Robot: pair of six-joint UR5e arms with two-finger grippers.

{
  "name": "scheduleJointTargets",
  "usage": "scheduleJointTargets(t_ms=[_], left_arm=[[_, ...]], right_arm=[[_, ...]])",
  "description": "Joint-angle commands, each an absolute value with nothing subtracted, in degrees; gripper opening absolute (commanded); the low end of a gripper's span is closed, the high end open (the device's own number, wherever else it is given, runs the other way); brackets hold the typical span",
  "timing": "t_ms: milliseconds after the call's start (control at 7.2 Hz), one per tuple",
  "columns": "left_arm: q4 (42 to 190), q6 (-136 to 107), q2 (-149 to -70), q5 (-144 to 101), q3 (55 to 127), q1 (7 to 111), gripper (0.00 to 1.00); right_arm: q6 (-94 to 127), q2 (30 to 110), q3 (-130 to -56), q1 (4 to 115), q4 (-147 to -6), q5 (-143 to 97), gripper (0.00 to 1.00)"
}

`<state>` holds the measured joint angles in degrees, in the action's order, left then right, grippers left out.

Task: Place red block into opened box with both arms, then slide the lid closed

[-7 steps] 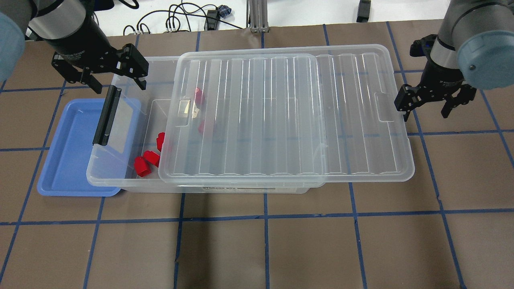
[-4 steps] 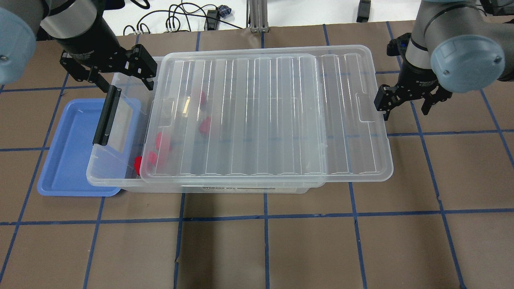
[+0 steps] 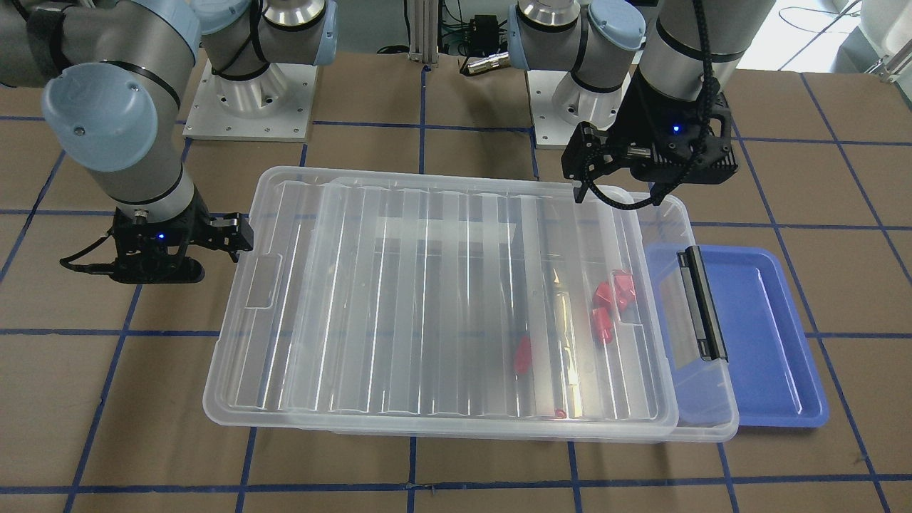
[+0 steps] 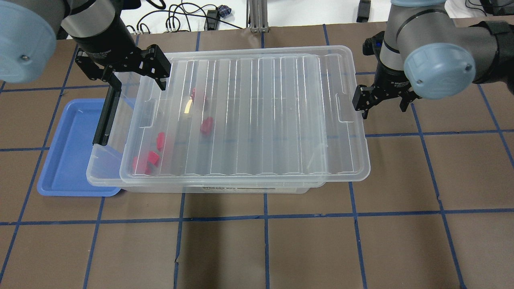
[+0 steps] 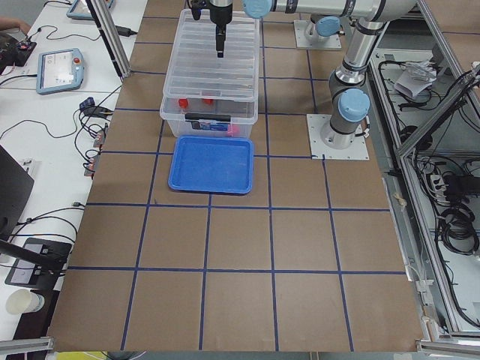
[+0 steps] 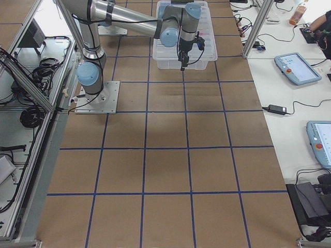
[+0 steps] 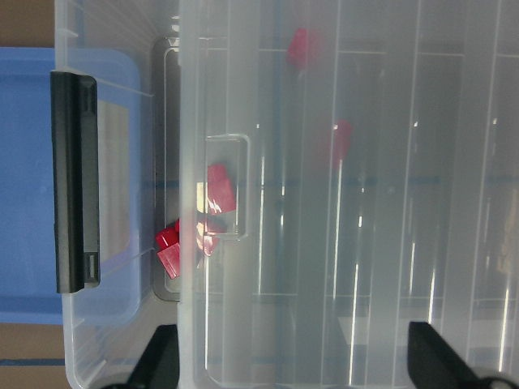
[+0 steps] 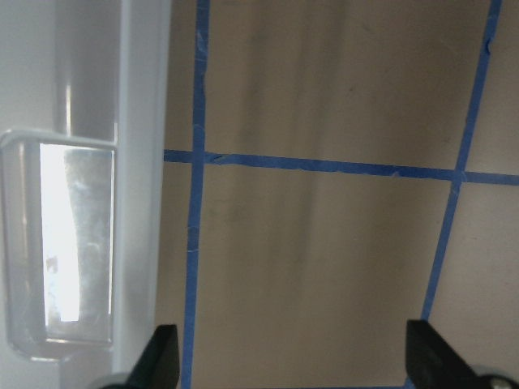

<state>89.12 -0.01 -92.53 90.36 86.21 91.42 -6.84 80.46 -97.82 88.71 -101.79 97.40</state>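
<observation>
The clear box (image 4: 103,177) lies across the table, its black clip bar (image 4: 106,120) on the left end. Several red blocks (image 4: 207,125) lie inside, seen through the clear lid (image 4: 261,112); I cannot tell which is the task's block. The lid covers all but a strip at the box's left end and overhangs the right end. My left gripper (image 4: 138,84) is open above the lid's far left corner, holding nothing. My right gripper (image 4: 382,110) is open, with one finger (image 4: 359,102) against the lid's right edge. In the left wrist view the blocks (image 7: 219,194) sit by the lid's edge.
A blue tray (image 4: 64,152) lies under the box's left end and sticks out to the left. Brown table with blue tape lines (image 4: 265,216) runs all around. Cables (image 4: 176,20) lie beyond the far edge.
The lid has slid left over the box, now covering the red blocks. My right gripper moved left with the lid's right edge. My left gripper shifted right, over the lid's corner.
</observation>
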Motion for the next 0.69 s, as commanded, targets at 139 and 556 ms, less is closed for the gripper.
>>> scheduleJointTargets(t_ms=[139, 556], left_arm=[[89.03, 0.35, -92.37, 92.80, 85.96, 91.76, 1.00], [89.21, -0.26, -92.29, 93.77, 86.22, 91.93, 1.00]], right_arm=[[-6.68, 79.72, -97.47, 92.20, -103.36, 95.98, 1.00], [-6.77, 80.85, -94.41, 91.84, -102.22, 96.15, 1.00]])
